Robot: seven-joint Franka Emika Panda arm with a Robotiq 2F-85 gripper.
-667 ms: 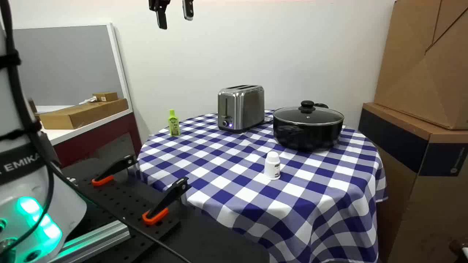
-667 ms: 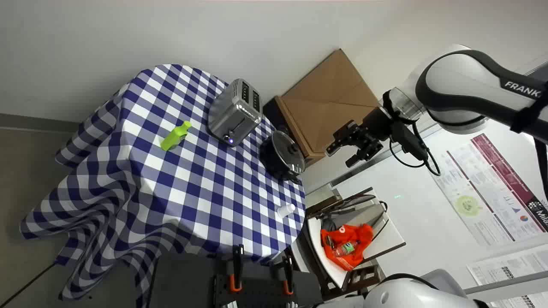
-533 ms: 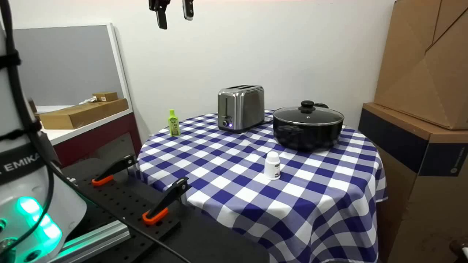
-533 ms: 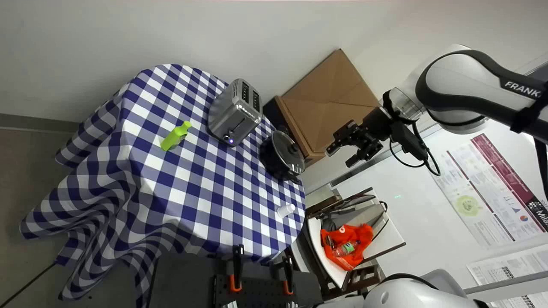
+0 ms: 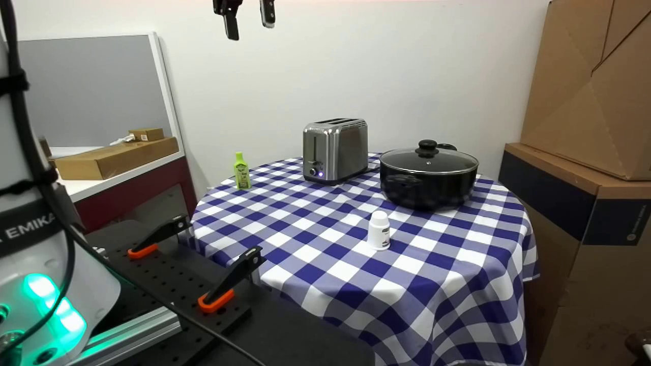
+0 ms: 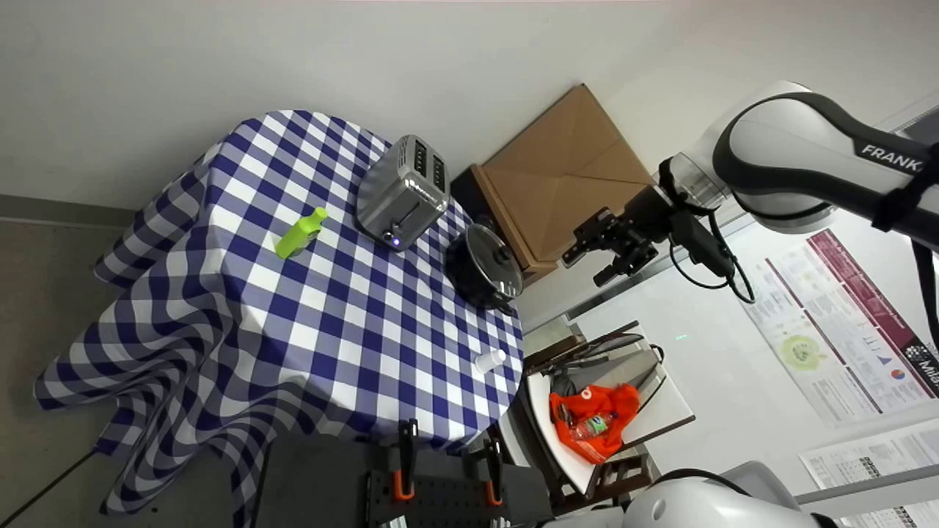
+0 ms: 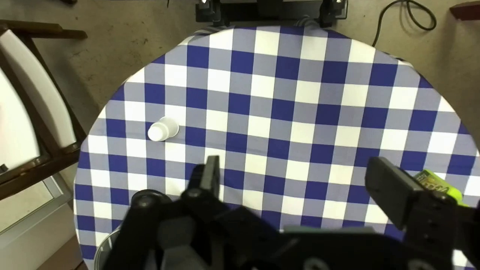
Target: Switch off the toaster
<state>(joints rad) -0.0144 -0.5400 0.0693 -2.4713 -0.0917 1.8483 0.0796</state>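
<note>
The toaster (image 5: 335, 151) is a boxy silver-metal toaster standing upright on the checked tablecloth, near the back wall. Its front end has a lever slot and a knob (image 5: 314, 172) with a small violet light lit beside it. It also shows in an exterior view (image 6: 402, 192), with its two slots on top. My gripper (image 5: 250, 31) hangs high above the table, well away from the toaster, and also shows in an exterior view (image 6: 585, 270). In the wrist view, the gripper (image 7: 294, 168) has its fingers wide apart with nothing between them. I cannot make out the toaster in the wrist view.
A black lidded pot (image 5: 428, 178) stands close beside the toaster. A green bottle (image 5: 242, 172) and a small white bottle (image 5: 379, 231) stand on the checked tablecloth (image 5: 315, 239). Orange-tipped black clamps (image 5: 231, 279) are at the table's near edge. Cardboard boxes (image 5: 585, 91) stand to one side.
My gripper has shifted slightly to the right in both exterior views and stays high and open. The toaster, its light, the pot and the bottles look the same.
</note>
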